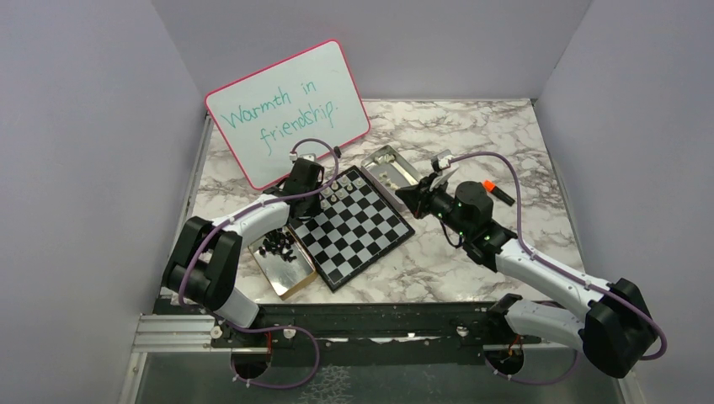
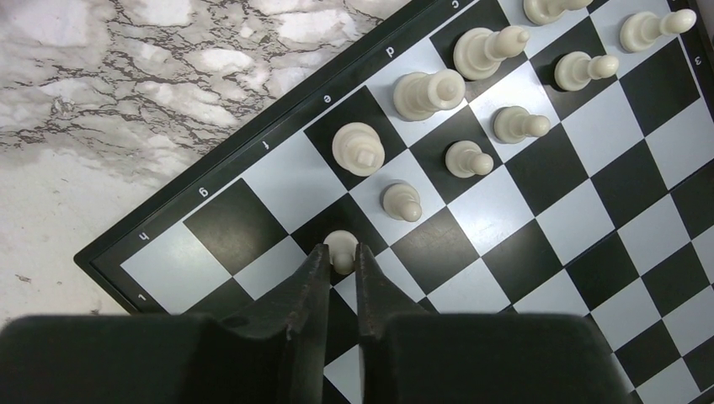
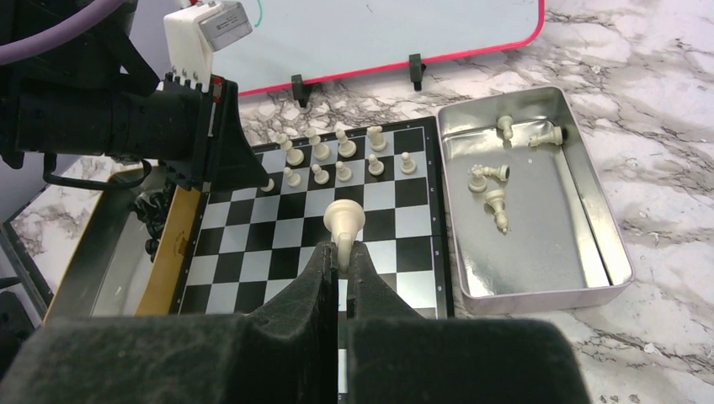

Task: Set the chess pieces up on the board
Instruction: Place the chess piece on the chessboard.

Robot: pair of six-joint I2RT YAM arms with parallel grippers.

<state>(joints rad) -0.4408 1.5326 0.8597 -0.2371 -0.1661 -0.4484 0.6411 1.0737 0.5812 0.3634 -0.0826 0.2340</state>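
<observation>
The board [image 1: 358,231] is seen from above lying askew on the marble table [image 1: 471,143], flanked by two open tins. Only this overhead view gives the whole layout: a heap of black chess pieces [image 1: 278,244] in the left tin [image 1: 290,278], and behind it the pink-rimmed whiteboard [image 1: 286,109], on which "Warmth in friendship." can be read. The left wrist view brings in detail lost from above. File letters are printed along the board's border, and cream chessmen [image 2: 429,93] are ranged in two rows at that edge. The left gripper [image 2: 341,257] is set low over the second row, with a cream pawn [image 2: 341,244] standing between its fingertips [image 2: 318,273] on a dark square in line with the letter f. The gap is narrow, but whether the pads press on the pawn or stand just clear of it cannot be told. The right wrist view alone shows the right gripper [image 3: 339,252] pressed together on the stem of a cream piece [image 3: 344,217], which is held up near the right edge of the board with its broad round end up. The same view shows the right tin [image 3: 547,244] just beside the board, with a few cream pieces [image 3: 492,202] lying loose on their sides inside it.
</observation>
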